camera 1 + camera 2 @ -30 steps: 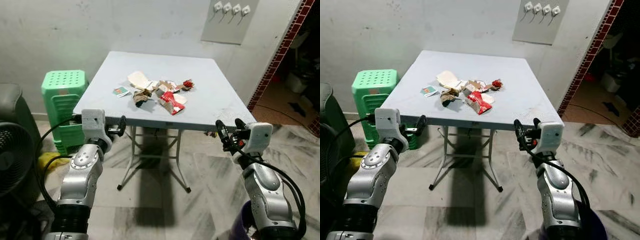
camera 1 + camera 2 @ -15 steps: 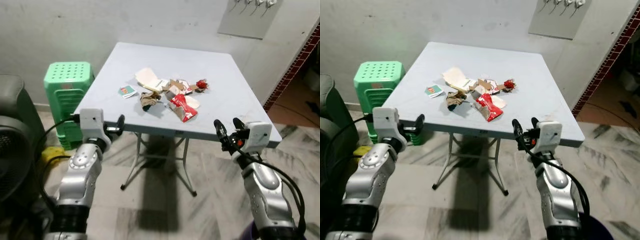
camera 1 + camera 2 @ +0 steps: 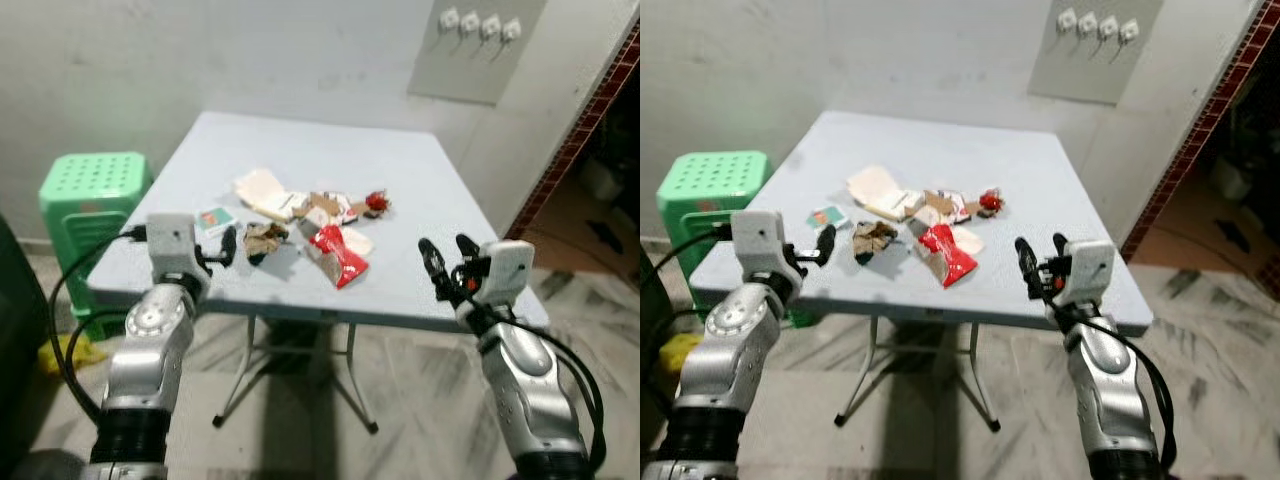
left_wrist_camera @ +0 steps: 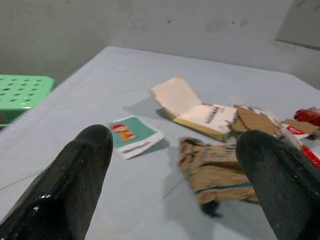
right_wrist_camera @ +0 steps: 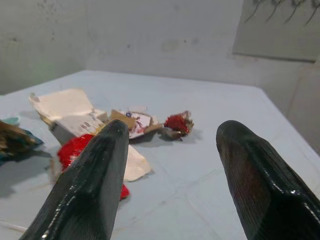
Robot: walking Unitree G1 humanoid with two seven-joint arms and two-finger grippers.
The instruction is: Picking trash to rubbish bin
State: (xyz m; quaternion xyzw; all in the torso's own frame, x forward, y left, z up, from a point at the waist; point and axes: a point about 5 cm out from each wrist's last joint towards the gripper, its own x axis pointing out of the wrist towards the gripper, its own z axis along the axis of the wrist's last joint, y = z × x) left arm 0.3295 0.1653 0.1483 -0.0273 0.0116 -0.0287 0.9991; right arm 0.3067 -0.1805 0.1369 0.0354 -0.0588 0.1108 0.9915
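Both silver arms are raised from the lower corners of the frame toward a pale blue bench (image 3: 400, 180). The left claw (image 3: 226, 245) and right claw (image 3: 446, 262) hover with fingers spread, holding nothing. At frame centre the trash lies on the bench: one cream box (image 3: 262, 190), one small teal card (image 3: 213, 218), one brown wad (image 3: 264, 240), one red wrapper (image 3: 336, 253). Smaller scraps blur together. One green stool (image 3: 88, 190) stands left.
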